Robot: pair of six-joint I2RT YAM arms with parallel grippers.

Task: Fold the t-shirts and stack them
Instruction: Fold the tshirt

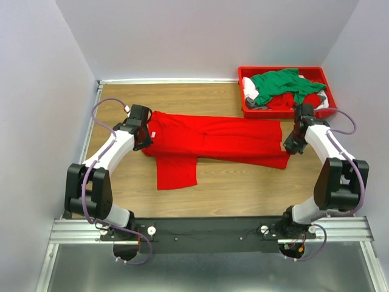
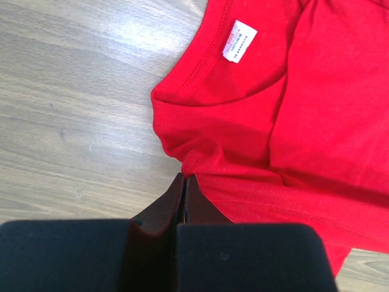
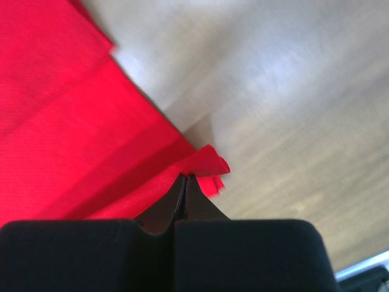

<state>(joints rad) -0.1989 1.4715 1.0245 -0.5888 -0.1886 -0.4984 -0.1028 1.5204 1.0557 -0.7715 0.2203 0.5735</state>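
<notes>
Pale lilac walls (image 1: 206, 36) enclose a wood-grain table (image 1: 243, 188) — evenly lit.

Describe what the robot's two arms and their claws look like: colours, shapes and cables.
Both the left arm and right arm have smooth white link shells between bulky black joint housings. A pale purple cable loops along each arm. The left claw and right claw are matte black, each with two flat fingers tapering to thin tips from a broad, blocky body. No markings are visible.

top external: we are looking down from high behind the near edge over the whole surface (image 1: 243, 188) | left wrist: we are peering close past our jaws at the red t-shirt (image 2: 292, 121) collar | right wrist: we are peering close at its opposite corner | all views are sharing that shirt
</notes>
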